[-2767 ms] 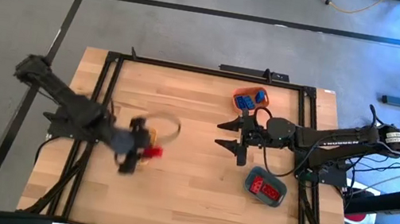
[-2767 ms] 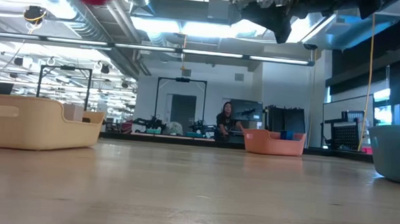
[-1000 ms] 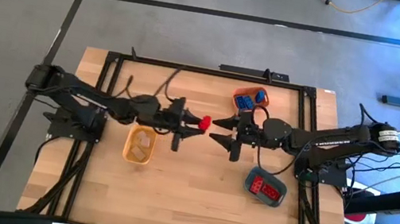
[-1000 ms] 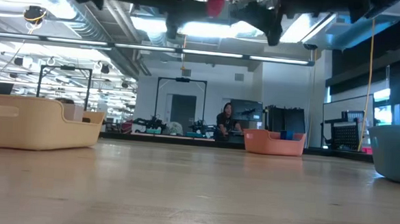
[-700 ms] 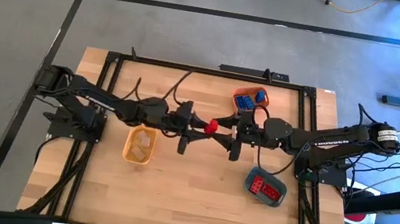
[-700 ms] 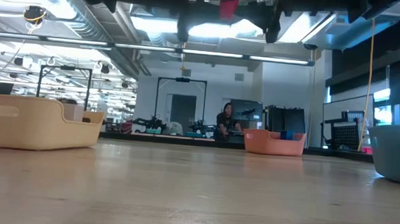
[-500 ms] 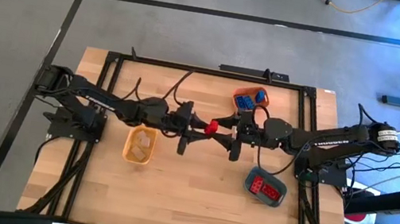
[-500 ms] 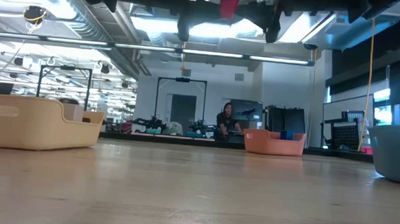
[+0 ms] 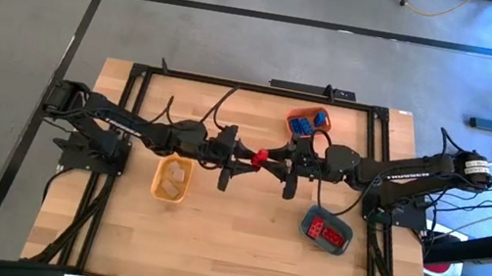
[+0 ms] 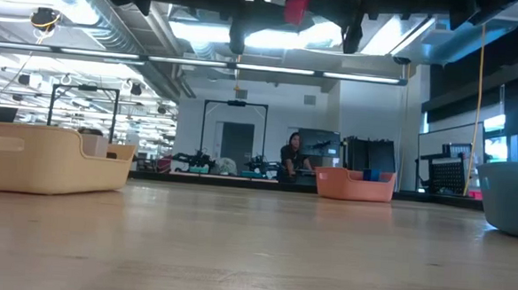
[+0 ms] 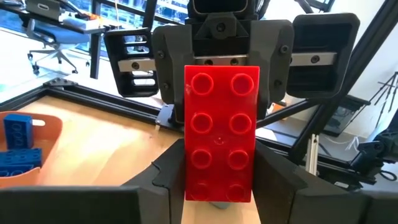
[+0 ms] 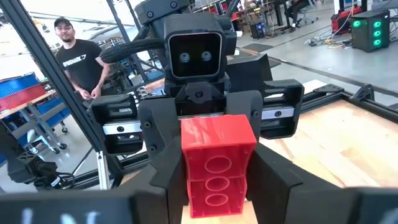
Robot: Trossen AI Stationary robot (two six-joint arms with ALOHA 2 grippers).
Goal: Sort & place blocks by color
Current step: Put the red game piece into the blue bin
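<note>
The one red block (image 9: 261,155) hangs above mid-table, its long axis upright. Both claws are clamped on it, one from each side. Three blue blocks (image 11: 18,146) show in the orange tray (image 9: 309,122) behind the right claw.

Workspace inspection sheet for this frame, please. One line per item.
Surface: wooden table, bare in the middle.
Job's things: red block held in the air between both grippers; blue blocks in orange tray; red blocks in slate-blue tray; beige blocks in yellow tray.
Clutter: nothing seen.
Grippers: left gripper shut on the red block; right gripper closed around its other side.
Cables: yellow cable on floor.
Surroundings: person behind the table.
</note>
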